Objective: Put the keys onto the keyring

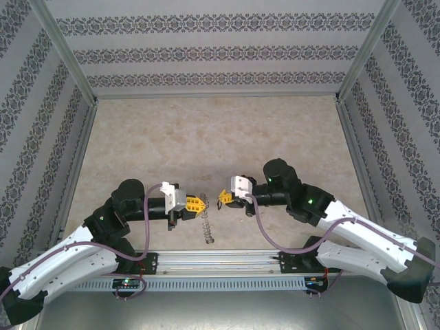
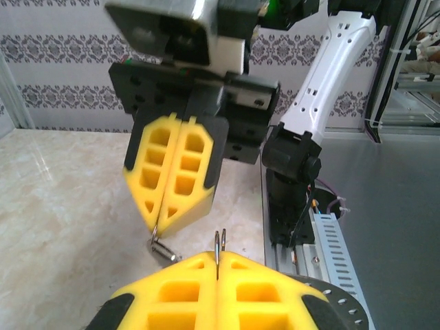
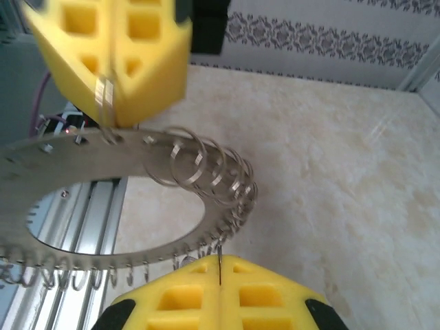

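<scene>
Right wrist view: the left hand is closed on the rim of the flat grey metal keyring fringed with wire loops; the right hand pinches a thin bent silver wire (light, likely slippery)

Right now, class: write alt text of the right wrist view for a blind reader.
A flat grey metal ring fringed with wire loops is held above a beige table. The left arm's yellow claw grips a loop at its upper rim; the right yellow claw, shut, sits below.
</scene>
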Controlling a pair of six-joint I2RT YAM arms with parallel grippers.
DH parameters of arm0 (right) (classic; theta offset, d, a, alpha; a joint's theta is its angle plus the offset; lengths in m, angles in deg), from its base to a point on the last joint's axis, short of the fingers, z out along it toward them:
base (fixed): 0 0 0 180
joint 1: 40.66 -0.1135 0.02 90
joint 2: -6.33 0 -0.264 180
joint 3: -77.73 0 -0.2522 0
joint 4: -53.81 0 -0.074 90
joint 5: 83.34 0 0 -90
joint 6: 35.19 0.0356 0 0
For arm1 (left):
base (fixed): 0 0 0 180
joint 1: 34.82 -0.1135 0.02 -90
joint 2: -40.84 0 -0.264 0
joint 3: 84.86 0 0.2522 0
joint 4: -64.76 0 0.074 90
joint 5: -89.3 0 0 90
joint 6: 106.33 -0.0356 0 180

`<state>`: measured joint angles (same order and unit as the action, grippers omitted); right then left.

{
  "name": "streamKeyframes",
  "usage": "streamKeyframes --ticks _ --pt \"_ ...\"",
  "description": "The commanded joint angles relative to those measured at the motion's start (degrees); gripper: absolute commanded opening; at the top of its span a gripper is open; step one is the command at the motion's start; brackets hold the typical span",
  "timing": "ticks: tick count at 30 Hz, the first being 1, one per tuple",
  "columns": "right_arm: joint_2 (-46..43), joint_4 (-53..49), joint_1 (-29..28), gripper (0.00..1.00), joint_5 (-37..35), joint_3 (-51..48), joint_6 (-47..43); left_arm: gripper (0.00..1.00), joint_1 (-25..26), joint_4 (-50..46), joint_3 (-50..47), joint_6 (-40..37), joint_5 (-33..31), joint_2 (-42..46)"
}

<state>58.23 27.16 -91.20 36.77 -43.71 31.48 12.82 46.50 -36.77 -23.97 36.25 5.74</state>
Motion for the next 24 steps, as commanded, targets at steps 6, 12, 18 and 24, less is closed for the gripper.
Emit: streamKeyframes --ticks 6,12,18,24 --pt "-1.0 7.5 -3.2 0.0 4.9 -1.1 2.2 0.0 0.2 -1.2 2.2 -2.8 2.2 0.1" --pt "-1.3 9.8 -4.1 0.0 6.4 -1.3 4.1 0.0 0.2 -1.6 2.1 -3.3 1.3 0.5" --pt "-1.1 10.6 -4.4 0.0 7.7 -1.3 5.9 0.0 0.2 -1.5 2.2 -3.5 0.5 0.7" --pt "-0.7 9.5 -4.7 0.0 8.5 -0.9 6.7 0.0 0.2 -1.4 1.8 -3.5 -0.6 1.3"
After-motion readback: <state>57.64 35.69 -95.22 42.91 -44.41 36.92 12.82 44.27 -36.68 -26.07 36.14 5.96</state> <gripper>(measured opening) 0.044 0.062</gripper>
